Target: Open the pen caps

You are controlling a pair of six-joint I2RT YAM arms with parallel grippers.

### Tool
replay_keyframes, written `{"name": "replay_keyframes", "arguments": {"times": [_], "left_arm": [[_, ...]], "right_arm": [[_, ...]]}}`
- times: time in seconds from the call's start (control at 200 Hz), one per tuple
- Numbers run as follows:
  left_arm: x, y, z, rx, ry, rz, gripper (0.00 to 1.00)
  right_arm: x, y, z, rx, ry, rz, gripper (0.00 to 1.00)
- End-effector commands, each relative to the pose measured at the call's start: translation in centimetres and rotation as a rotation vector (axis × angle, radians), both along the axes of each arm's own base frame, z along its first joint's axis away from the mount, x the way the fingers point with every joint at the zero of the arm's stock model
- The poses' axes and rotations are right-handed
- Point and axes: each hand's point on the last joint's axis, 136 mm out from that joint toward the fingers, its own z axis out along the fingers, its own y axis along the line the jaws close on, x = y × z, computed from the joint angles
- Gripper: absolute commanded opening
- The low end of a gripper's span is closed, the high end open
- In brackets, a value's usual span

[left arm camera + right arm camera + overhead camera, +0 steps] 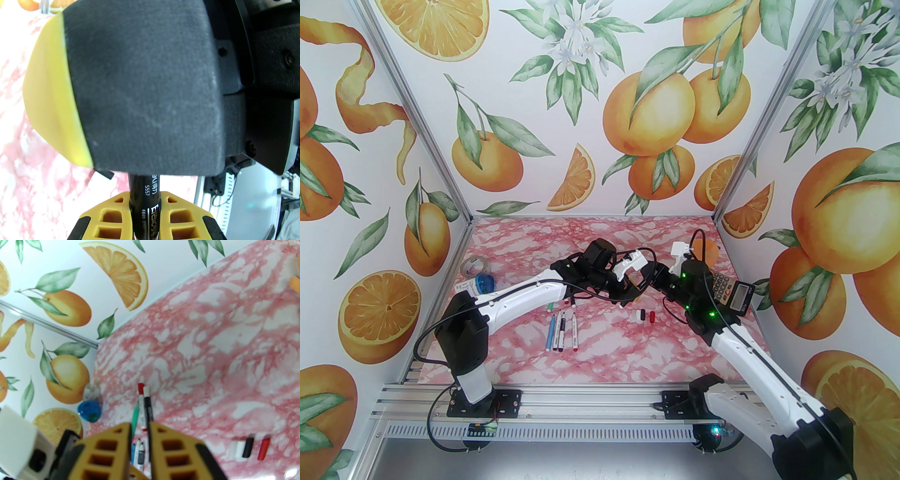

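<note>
Seen from above, the two arms meet over the middle of the pink marbled surface [525, 361]. Their wrists and cables crowd the meeting point, so the grip itself is hidden in that view.

The left wrist camera shows it close up. The left hand [145, 204] is pressed together on a black pen [150, 189] with white print, and the barrel runs out between its yellow fingers. A broad black finger pad [145, 93] of the other arm lies straight across the pen's far end. Whether a cap sits under that pad cannot be told.

In its own wrist view the right hand [140, 427] has its fingers drawn close together, and what they pinch is not clear. The same view shows three loose pen caps [248, 447], white, black and red, lying side by side on the surface, well apart from the fingers. Beyond the fingertips lie a green pen [134, 413] and a red-capped pen [141, 411]; from above, the left forearm partly covers these.

Nearer the arm bases a row of pens [560, 330] lies uncovered. A calculator [733, 294] sits at the right edge, just beyond the right arm. A tape roll [473, 266] and a blue round item [485, 283] sit at the left.
</note>
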Motion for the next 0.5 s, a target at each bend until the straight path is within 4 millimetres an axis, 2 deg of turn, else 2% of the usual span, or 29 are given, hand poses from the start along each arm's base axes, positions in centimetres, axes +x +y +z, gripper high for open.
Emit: {"name": "replay_keyframes", "arguments": {"times": [0.0, 0.13, 0.215, 0.375, 0.495], "left_arm": [[-5.1, 1.0, -0.8, 0.038, 0.172, -0.161, 0.00], [-4.7, 1.2, -0.6, 0.029, 0.180, -0.158, 0.00], [-4.2, 1.5, -1.1, 0.059, 0.151, -0.136, 0.00], [-2.3, 2.6, -3.4, 0.219, 0.013, -0.038, 0.00], [-1.6, 3.0, -3.9, 0.257, -0.019, 0.003, 0.00]], "right_arm": [[2.6, -3.7, 5.7, 0.030, -0.265, -0.148, 0.09], [2.6, -3.0, 6.2, 0.030, -0.289, -0.087, 0.09], [2.8, -3.4, 6.0, 0.029, -0.267, -0.101, 0.09], [3.7, -5.4, 4.9, 0.059, -0.172, -0.218, 0.07], [4.0, -6.7, 4.1, 0.029, -0.133, -0.297, 0.07]]}}
